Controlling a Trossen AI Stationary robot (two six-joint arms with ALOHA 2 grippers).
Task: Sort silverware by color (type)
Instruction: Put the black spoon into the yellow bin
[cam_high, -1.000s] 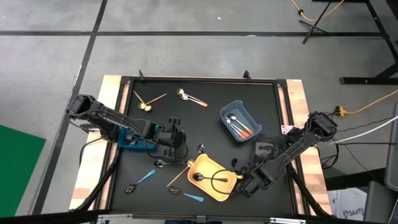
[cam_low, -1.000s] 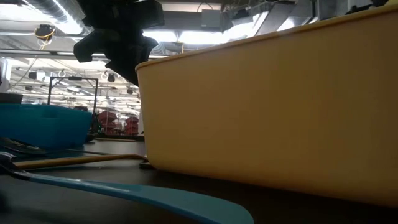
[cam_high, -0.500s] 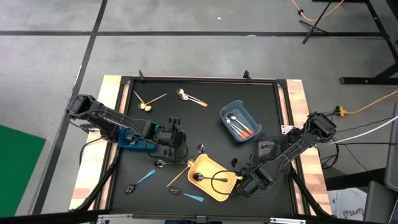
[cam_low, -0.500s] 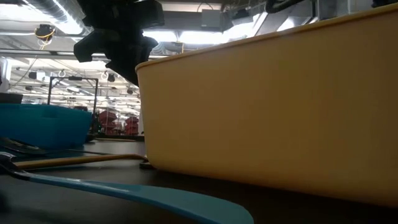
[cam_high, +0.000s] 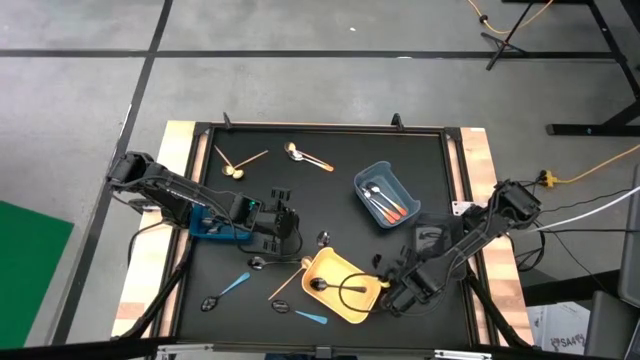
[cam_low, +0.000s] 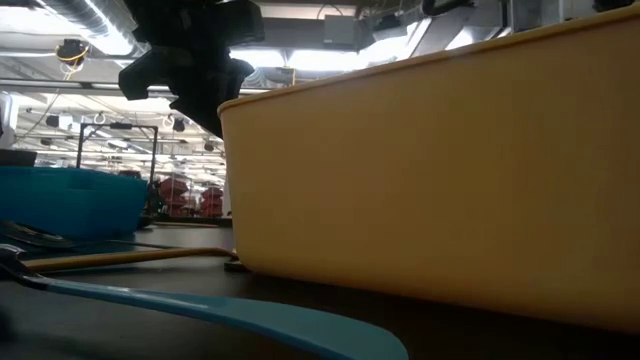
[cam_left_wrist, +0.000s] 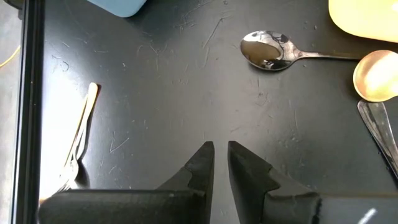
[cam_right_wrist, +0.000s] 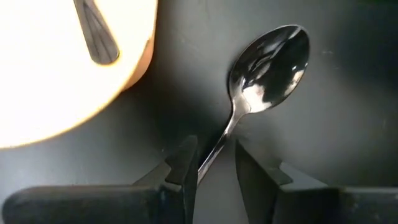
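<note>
Beside the yellow bin (cam_high: 340, 287), the right gripper (cam_right_wrist: 211, 163) straddles a silver spoon (cam_right_wrist: 268, 65) on the mat, fingers narrowly parted around its handle, and a closing pinch there could flick it away; left gripper (cam_left_wrist: 220, 163) waits near-closed, empty.

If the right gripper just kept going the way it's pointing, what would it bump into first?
Probably the silver spoon: its handle already runs between the right gripper's parted fingers, bowl straight ahead. The yellow bin sits off to one side.
</note>
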